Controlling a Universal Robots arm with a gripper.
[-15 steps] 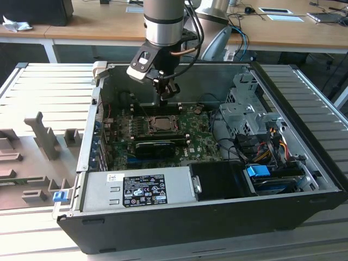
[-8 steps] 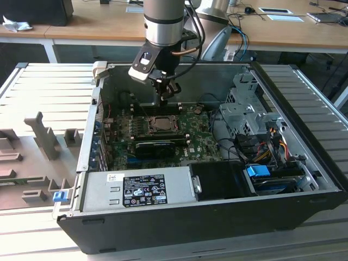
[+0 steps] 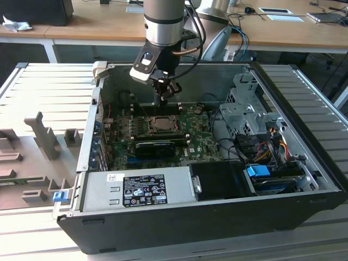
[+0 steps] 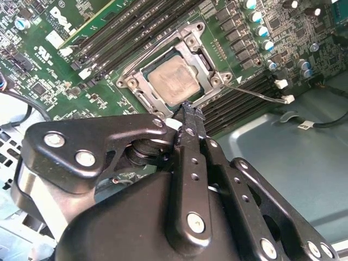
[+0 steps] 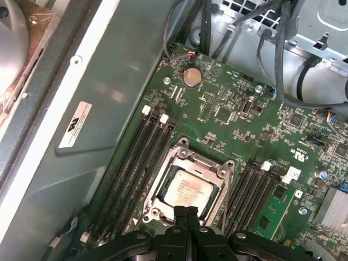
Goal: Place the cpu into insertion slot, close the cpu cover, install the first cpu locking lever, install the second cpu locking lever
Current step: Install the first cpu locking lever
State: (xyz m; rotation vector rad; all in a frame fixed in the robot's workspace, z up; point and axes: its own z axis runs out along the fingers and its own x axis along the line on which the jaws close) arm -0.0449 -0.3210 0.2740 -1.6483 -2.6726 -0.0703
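Observation:
The cpu, a silvery-grey square, lies in the insertion slot on the green board. Over it lies the cpu cover, a silver frame flat around the chip; in both wrist views its cut-out shows the chip's top. A thin wire locking lever sticks out sideways from one corner of the cover. My gripper hangs a little above the slot's far edge. Its black fingers are shut together with nothing between them, and the tips point at the edge of the frame.
The work sits inside an open computer case. Memory slots run beside the socket, near the grey case wall. A black expansion card, a grey power supply, a drive cage and loose cables surround the board.

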